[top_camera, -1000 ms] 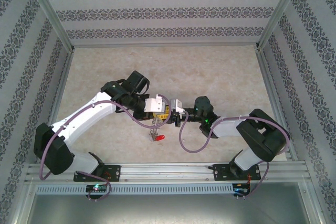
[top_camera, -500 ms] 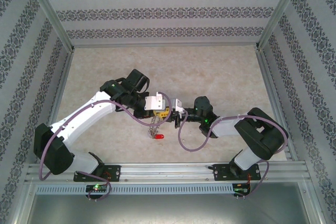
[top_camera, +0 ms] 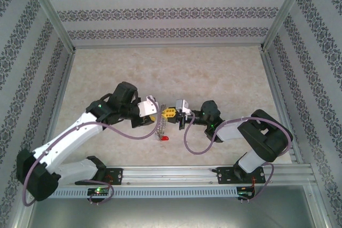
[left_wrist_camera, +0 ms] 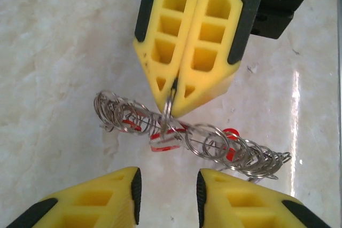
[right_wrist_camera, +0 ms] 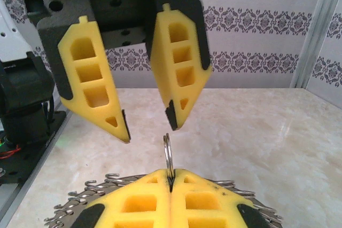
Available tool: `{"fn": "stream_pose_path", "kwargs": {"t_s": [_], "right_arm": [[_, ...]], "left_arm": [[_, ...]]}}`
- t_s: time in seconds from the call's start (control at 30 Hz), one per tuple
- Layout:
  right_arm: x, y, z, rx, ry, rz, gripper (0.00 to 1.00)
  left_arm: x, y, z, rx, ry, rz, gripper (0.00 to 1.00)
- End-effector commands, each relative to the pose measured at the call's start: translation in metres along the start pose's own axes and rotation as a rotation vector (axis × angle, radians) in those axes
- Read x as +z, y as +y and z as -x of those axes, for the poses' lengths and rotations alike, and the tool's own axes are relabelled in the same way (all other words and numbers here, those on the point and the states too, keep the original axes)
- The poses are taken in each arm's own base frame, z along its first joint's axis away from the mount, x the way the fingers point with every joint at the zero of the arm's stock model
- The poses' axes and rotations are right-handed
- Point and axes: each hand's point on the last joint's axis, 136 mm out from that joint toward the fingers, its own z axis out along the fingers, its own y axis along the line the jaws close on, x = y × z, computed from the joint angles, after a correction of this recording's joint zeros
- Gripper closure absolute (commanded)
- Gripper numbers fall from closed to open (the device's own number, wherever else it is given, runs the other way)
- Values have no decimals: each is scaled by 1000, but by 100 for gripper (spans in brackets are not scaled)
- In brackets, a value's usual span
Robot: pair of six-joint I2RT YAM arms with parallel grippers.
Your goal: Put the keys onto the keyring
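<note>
The keyring (left_wrist_camera: 208, 141) is a long bunch of silvery wire loops hanging just above the table, also visible in the top view (top_camera: 159, 127). Red heads of the keys (left_wrist_camera: 230, 143) show among the loops, and one red key (top_camera: 164, 139) hangs at the low end. My right gripper (left_wrist_camera: 172, 97) is shut on one upright loop (right_wrist_camera: 168, 150) of the keyring, its tips (right_wrist_camera: 169, 180) pinching it. My left gripper (left_wrist_camera: 166, 198) is open and holds nothing, a short way back from the loops. Seen from the right wrist, its fingers (right_wrist_camera: 179, 73) hang just above that loop.
The pale marbled tabletop (top_camera: 214, 73) stretches behind both arms. Patterned walls and aluminium posts (top_camera: 53, 25) close off the back and both sides. A metal rail (top_camera: 171, 173) with the arm bases runs along the near edge.
My left gripper has opened, let go and drawn back slightly leftward from the keyring, the left arm swinging outward. My right gripper has closed on the loop and has barely moved.
</note>
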Motion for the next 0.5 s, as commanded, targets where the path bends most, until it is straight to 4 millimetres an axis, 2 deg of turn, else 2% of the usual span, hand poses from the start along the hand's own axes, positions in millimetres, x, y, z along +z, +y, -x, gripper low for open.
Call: {"fn": "stream_pose_path", "kwargs": {"t_s": [0.0,0.13,0.23,0.3,0.47], "right_arm": [[-1,-3,18,-36,-67,-5,100],[1,-3,19,-31,-69,6,100],[1,-2,18,-26,-67,14,100],[2,-3,18,-25,-67,14,100],[-1,-5,20,-3,-68,18,100]], "left_arm": [[-5,17,30,-67,-180,87,64],[4,16,26,-111,-203,80,62],[16,23,25,-202,-282,115,61],[25,20,22,-209,-328,114,61],[25,20,9,-181,-381,189,59]]}}
